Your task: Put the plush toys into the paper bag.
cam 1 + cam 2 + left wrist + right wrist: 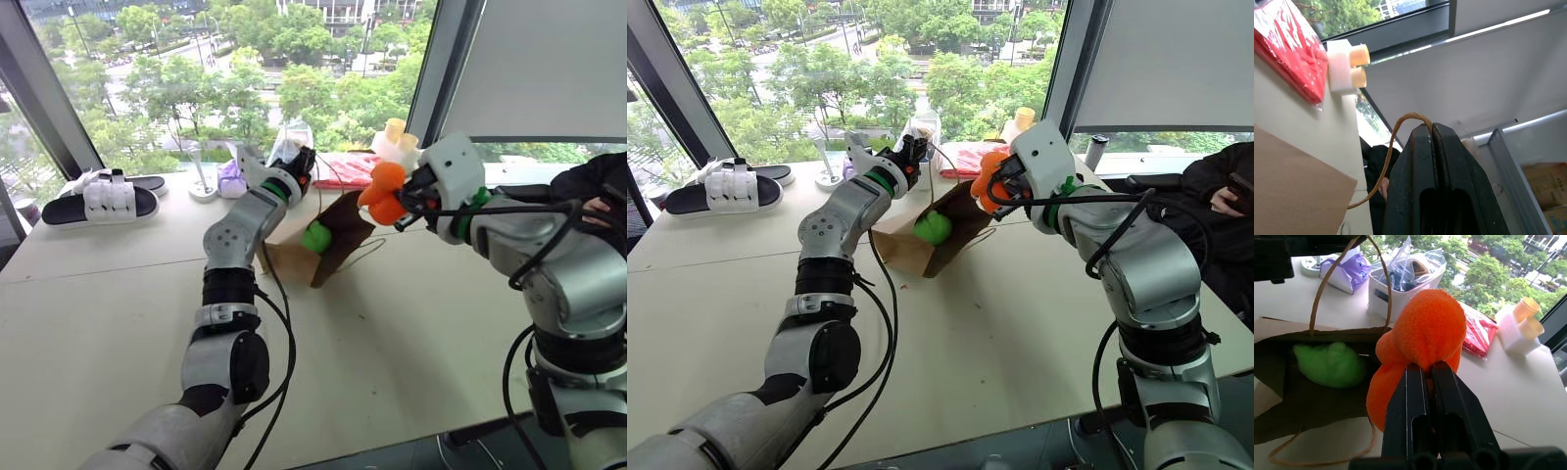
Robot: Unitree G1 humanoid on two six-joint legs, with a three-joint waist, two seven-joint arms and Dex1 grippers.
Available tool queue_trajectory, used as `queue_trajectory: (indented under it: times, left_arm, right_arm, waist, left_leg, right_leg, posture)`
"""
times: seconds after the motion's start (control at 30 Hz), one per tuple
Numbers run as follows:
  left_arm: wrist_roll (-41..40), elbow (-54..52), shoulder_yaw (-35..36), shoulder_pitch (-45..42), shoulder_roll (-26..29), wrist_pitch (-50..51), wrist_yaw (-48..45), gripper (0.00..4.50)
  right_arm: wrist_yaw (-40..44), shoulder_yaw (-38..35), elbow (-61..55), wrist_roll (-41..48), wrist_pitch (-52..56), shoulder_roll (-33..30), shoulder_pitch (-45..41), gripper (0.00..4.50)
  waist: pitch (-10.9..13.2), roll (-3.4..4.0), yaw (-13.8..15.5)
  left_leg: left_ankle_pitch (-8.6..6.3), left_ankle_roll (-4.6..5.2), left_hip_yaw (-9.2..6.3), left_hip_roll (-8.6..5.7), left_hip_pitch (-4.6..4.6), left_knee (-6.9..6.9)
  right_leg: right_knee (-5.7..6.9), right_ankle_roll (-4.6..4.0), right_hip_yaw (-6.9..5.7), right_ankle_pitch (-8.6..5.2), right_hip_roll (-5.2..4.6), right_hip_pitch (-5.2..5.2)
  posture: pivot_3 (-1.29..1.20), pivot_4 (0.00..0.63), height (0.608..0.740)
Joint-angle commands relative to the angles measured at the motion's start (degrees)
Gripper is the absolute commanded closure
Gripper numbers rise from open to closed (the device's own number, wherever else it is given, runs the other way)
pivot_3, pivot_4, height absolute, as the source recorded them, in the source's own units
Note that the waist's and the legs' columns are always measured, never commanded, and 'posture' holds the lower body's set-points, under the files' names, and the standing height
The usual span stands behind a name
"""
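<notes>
A: Where did the two toys sit at this mark?

B: The green plush toy (1330, 364) lay inside the paper bag (338, 240), which was tipped on its side on the desk (392, 333) with its mouth facing the robot's right. The orange plush toy (1420, 345) hung in the air, clamped between the jaws of the right gripper (1426, 377), just in front of that mouth.

A: And the other arm?

B: The left gripper (1432, 132) had its jaws pressed together on the bag's handle (1393, 142), holding the upper edge up so the opening stayed wide.

A: Which relation mattered for the drop?

B: The bag's long axis ran from the mouth away toward the robot's left; the opening lay straight ahead of the orange toy and a little below it. The right arm was the nearer one for the insert, in my judgement.

A: Surroundings?

B: Pale, flat desk along a big window with trees outside. A red packet (345, 168), a clear bag in a white tub (1400, 276), a purple pouch (1349, 271) and slippers (103, 199) sat behind, well apart from the mouth. A person's sleeve (593, 181) showed at the right edge.
</notes>
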Motion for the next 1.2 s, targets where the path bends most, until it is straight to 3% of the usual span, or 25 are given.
queue_trajectory:
  times: [0.03, 0.3, 0.73, 0.83, 1.07, 1.2]
  left_arm:
    - [0.0, -1.3, -0.1, -1.7, -0.5, 0.3, -0.6, 4.5]
    - [-1.2, -0.9, 1.5, -2.9, -0.9, -0.2, 0.0, 4.5]
    - [-6.7, -6.1, 2.8, -0.9, -3.6, 3.9, 3.1, 4.5]
    - [-7.1, -7.0, 2.9, -0.6, -3.8, 3.6, 4.0, 4.5]
    - [-7.2, -5.7, 3.1, -0.6, -2.8, 3.1, 3.7, 4.5]
    - [-7.3, -4.6, 3.5, -1.4, -2.5, 2.7, 3.3, 4.5]
  right_arm:
    - [-1.2, -0.4, 0.3, -0.5, -2.2, 2.1, 0.9, 4.48]
    - [0.2, 8.9, 10.3, -3.2, -10.3, 6.1, 2.4, 4.48]
    - [3.3, 16.3, 41.5, -12.2, -30.4, 17.0, -7.3, 4.48]
    - [3.7, 17.0, 45.6, -14.3, -33.1, 18.0, -7.9, 3.58]
    - [4.9, 14.9, 45.2, -15.3, -35.2, 18.6, -7.2, 0.1]
    - [5.4, 13.5, 43.4, -15.1, -36.0, 18.2, -6.2, 0.02]
  waist:
    - [0.0, 0.0, 0.0]
    - [0.0, 0.0, -0.1]
    - [0.0, 0.0, -0.3]
    - [0.0, 0.0, -0.4]
    - [0.0, 0.0, -0.3]
    - [0.0, 0.0, -0.3]
  left_leg:
    - [0.0, 0.0, 0.0, 0.0, 0.0, 0.0]
    - [0.0, 0.0, 0.03, 0.0, 0.03, 0.01]
    - [0.0, 0.0, 0.04, 0.0, 0.04, -0.02]
    - [0.0, 0.0, 0.02, 0.0, 0.05, -0.04]
    - [0.0, 0.0, 0.01, -0.01, 0.02, -0.01]
    - [0.0, 0.0, 0.01, -0.01, 0.03, -0.02]
  right_leg:
    - [0.0, 0.0, 0.0, 0.0, 0.0, 0.0]
    - [0.04, 0.0, 0.02, 0.0, 0.0, 0.0]
    - [0.05, -0.01, 0.03, 0.01, 0.0, -0.04]
    - [0.05, -0.01, 0.02, 0.02, 0.0, -0.04]
    - [0.05, -0.01, 0.02, 0.02, 0.0, -0.04]
    - [0.05, -0.01, 0.02, 0.02, 0.0, -0.04]
  posture:
    - [0.0, 0.15, 0.74]
    - [0.0, 0.15, 0.74]
    - [0.0, 0.15, 0.74]
    - [0.0, 0.15, 0.74]
    - [0.0, 0.15, 0.74]
    - [0.0, 0.15, 0.74]
